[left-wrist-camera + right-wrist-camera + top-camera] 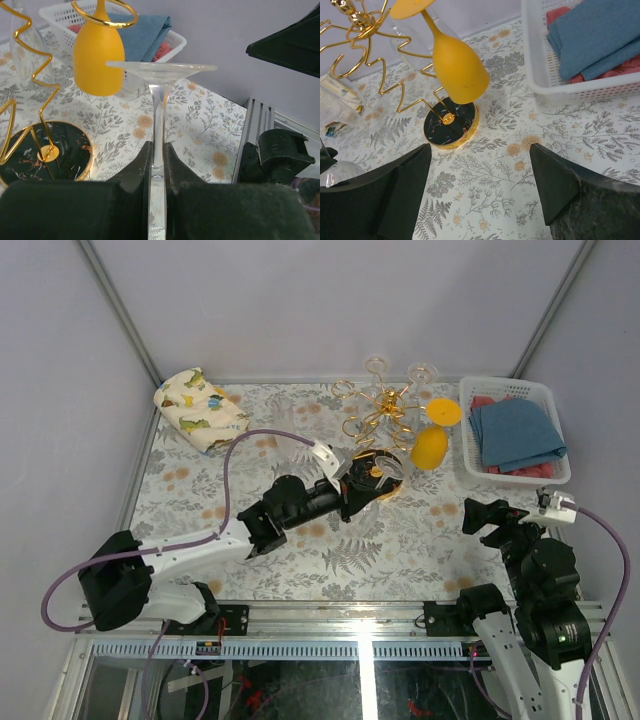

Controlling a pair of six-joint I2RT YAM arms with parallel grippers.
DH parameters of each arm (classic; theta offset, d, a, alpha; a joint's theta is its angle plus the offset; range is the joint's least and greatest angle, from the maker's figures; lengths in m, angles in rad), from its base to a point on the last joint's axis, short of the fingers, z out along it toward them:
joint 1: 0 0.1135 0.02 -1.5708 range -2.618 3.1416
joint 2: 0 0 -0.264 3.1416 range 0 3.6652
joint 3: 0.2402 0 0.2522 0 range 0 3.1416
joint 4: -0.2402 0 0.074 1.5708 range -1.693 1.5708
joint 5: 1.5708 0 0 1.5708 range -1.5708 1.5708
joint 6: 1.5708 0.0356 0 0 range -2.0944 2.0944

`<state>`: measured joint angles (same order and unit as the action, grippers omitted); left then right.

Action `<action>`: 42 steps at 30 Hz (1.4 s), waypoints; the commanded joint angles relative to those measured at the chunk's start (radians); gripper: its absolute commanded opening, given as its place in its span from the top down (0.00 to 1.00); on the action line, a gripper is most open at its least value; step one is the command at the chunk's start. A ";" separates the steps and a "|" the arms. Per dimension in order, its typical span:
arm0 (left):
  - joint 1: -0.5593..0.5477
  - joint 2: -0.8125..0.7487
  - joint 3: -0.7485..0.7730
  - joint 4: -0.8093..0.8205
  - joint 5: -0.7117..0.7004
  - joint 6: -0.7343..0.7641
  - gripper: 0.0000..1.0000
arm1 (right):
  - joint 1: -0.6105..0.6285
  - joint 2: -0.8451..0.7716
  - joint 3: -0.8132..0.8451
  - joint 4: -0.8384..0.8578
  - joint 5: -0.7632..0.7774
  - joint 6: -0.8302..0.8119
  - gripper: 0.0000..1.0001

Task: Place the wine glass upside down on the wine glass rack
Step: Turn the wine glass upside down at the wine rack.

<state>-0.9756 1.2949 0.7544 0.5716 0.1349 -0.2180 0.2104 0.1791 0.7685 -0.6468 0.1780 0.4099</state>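
Observation:
My left gripper (157, 147) is shut on the stem of a clear wine glass (161, 95), held upside down with its round foot on top. In the top view this gripper (372, 478) and the glass (385, 467) hover over the base of the gold wire rack (385, 408), just in front of its crown. The rack's black, gold-rimmed base (45, 152) lies left of the glass in the left wrist view. A yellow glass (98, 55) hangs upside down in one ring arm. My right gripper (480, 155) is open and empty above the table, near the right edge (492, 515).
A white basket (470, 455) holding blue and red cloths stands at the back right. A folded dinosaur-print cloth (200, 407) lies at the back left. Two clear glasses (378, 366) hang on the rack's far side. The yellow glass (457, 65) and rack base (451, 122) show ahead of the right gripper.

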 commanded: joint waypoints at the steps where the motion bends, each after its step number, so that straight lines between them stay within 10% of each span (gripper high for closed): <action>1: -0.007 0.038 -0.010 0.240 0.035 0.050 1.00 | 0.005 -0.047 -0.027 0.018 0.079 0.026 0.12; 42: 0.147 0.297 -0.009 0.749 0.195 0.032 1.00 | 0.005 -0.067 -0.097 0.047 0.040 0.014 0.01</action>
<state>-0.8463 1.5860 0.7399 1.1278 0.3019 -0.1844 0.2104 0.0994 0.6704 -0.6498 0.2409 0.4339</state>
